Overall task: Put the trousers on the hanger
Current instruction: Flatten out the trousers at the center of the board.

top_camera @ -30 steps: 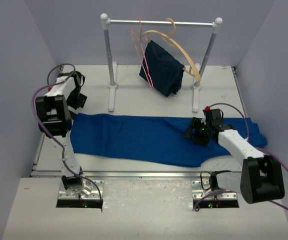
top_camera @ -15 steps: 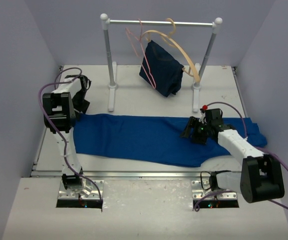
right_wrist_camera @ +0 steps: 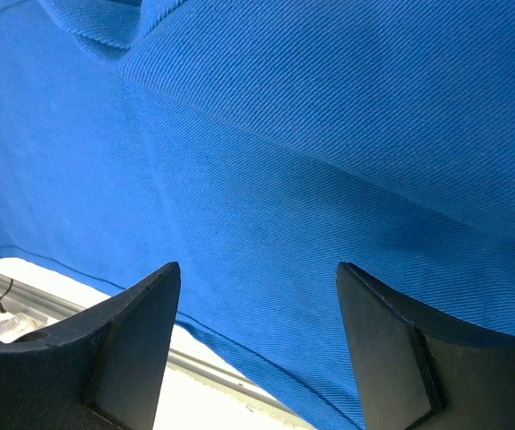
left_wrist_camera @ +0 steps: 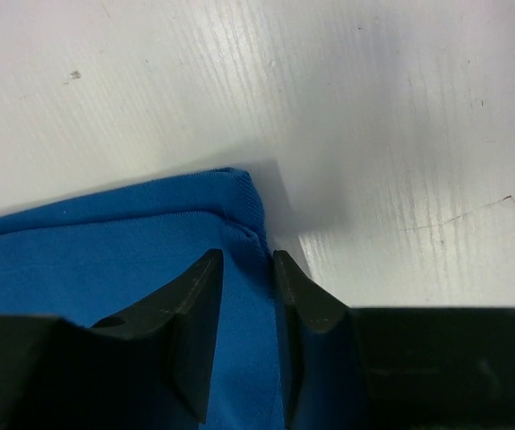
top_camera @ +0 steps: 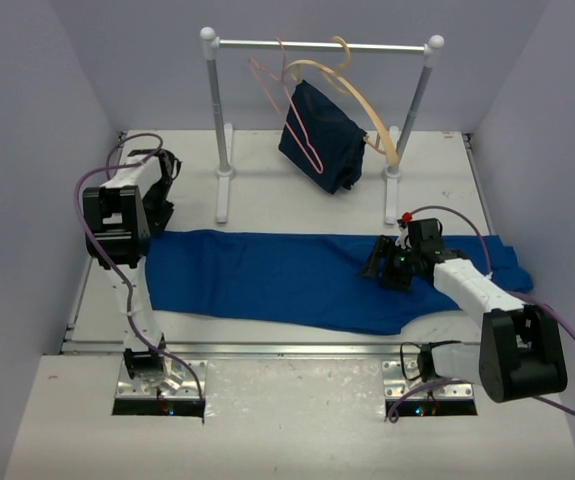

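Item: trousers (top_camera: 297,280), flat on table (top_camera: 267,205), well apart from hanger (top_camera: 298,120) on rail (top_camera: 387,45).
L gripper (left_wrist_camera: 248,269): nipped on corner hem. We'd lift slow and check both layers are caught.
R gripper (right_wrist_camera: 257,269): spread, empty, over cloth.
Only the L wrist cam shows the nip; in top cam the arm hides it.

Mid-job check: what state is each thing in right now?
Royal-blue cloth trousers: spread flat on the table.
Thin pink wire hanger: hanging on the rail, bare.
Pale wooden hanger: on the rail, carrying the dark navy garment.
Left gripper: pinching the trousers' corner.
Right gripper: open over the trousers.
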`<control>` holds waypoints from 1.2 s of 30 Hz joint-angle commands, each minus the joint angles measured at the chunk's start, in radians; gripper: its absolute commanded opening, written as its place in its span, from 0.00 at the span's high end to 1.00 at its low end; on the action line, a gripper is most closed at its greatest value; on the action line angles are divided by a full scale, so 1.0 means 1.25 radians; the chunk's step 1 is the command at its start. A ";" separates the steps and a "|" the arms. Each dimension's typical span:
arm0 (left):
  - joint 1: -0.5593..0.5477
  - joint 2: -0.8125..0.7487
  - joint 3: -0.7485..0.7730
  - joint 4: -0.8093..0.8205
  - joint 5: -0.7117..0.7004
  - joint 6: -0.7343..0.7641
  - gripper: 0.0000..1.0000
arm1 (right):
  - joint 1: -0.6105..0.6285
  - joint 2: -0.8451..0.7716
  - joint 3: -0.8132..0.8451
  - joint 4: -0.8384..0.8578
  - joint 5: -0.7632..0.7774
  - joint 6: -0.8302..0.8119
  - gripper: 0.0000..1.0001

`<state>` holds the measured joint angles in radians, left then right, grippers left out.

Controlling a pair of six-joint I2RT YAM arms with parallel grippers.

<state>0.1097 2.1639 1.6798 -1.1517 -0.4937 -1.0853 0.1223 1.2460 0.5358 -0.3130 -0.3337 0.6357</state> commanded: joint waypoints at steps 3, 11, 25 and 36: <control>-0.002 -0.071 0.012 -0.019 -0.055 0.006 0.72 | 0.014 0.005 0.002 0.034 -0.019 -0.010 0.29; -0.001 -0.065 -0.017 0.025 -0.044 0.037 0.72 | 0.018 0.008 -0.003 0.043 -0.032 -0.012 0.29; 0.001 -0.063 -0.025 0.066 -0.026 0.050 0.50 | 0.021 0.010 -0.007 0.051 -0.039 -0.012 0.29; 0.003 -0.036 -0.049 0.092 -0.007 0.046 0.66 | 0.024 0.009 -0.011 0.054 -0.038 -0.012 0.29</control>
<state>0.1104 2.1223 1.6345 -1.0551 -0.5090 -1.0237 0.1429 1.2579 0.5233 -0.2728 -0.3710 0.6315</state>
